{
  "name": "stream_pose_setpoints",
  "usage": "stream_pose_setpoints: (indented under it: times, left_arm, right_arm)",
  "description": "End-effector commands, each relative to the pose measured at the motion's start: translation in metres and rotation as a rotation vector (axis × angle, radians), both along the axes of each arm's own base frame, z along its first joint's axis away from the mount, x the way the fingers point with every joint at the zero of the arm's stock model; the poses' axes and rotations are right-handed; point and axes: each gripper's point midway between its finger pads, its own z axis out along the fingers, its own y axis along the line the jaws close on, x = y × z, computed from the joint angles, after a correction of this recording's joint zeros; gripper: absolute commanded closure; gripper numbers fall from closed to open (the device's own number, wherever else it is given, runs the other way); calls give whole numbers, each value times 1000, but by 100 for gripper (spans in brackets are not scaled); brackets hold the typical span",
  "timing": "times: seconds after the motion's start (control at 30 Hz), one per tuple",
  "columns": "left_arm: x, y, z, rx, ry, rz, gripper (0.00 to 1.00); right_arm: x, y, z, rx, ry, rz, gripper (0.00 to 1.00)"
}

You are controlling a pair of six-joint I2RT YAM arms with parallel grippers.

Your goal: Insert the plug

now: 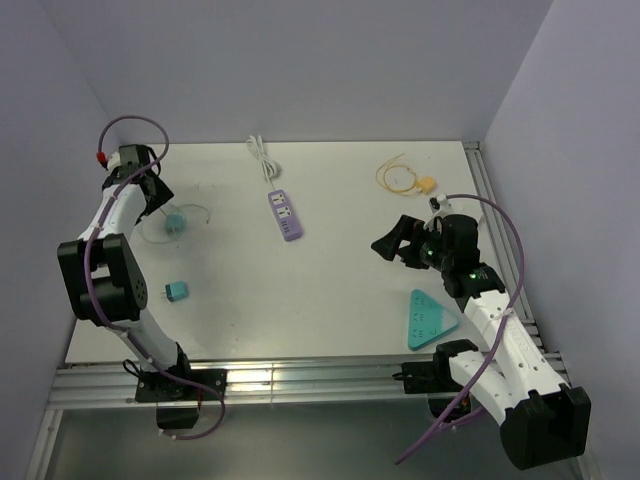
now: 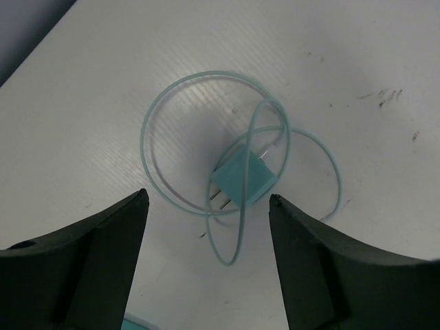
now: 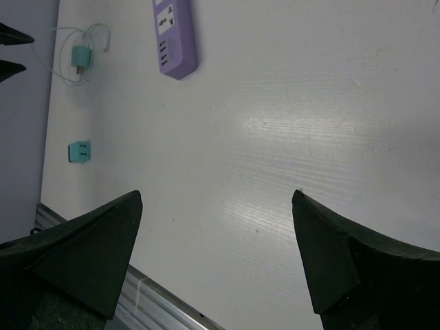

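The plug is a small yellow-tan block at the back right of the table, with its thin yellow cable looped to its left. The purple power strip lies mid-table and also shows in the right wrist view. My right gripper hovers open over bare table in front of the plug, holding nothing. My left gripper is open at the far left, just above a teal plug on a looped teal cable.
A small teal adapter lies near the left front. A teal triangular socket block sits by the right arm. The strip's white cord runs toward the back wall. The table's metal rail edge is well in front of the right gripper.
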Motion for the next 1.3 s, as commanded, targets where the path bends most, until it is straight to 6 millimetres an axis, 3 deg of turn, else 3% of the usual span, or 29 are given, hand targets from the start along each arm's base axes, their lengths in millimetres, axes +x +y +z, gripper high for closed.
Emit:
stream_pose_setpoints:
  times: [0.0,0.13,0.27,0.37,0.4,0.43,0.57,0.63,0.77,0.83,0.87,1.0,1.27]
  left_arm:
    - [26,-5,16,-18,-76,-50,24]
    - [30,-9,-1,-45,-48,-69,38]
    - [37,-13,-4,-65,-58,-101,51]
    - [43,-15,6,-76,-82,-133,79]
    - [43,-16,16,-73,-102,-139,100]
    - [45,-16,24,-70,-123,-147,100]
    - [46,-22,75,-59,-234,-189,100]
    - [42,-30,114,-53,-322,-234,100]
    - [28,-58,187,-66,-487,-352,100]
    - [24,-86,213,-104,-562,-475,100]
    - [18,-98,235,-107,-622,-528,100]
    - [-9,-148,290,-178,-782,-781,100]
    - [-84,-197,419,-170,-1143,-1058,100]
  right_arm:
    - [7,-2,20,-7,-69,0,4]
    - [6,0,21,2,-63,6,5]
    - [4,-2,19,-9,-53,4,5]
    - [3,-4,18,-20,-44,-7,6]
    - [3,-5,18,-21,-44,-9,6]
    - [3,-5,19,-18,-43,-13,6]
    - [2,-4,24,-8,-52,-15,7]
    - [2,-2,28,1,-54,-7,7]
    - [3,3,40,22,-74,18,8]
    - [6,5,48,29,-86,20,8]
    - [7,8,50,33,-87,31,8]
    - [11,16,68,43,-121,58,9]
    - [13,51,103,89,-194,190,10]
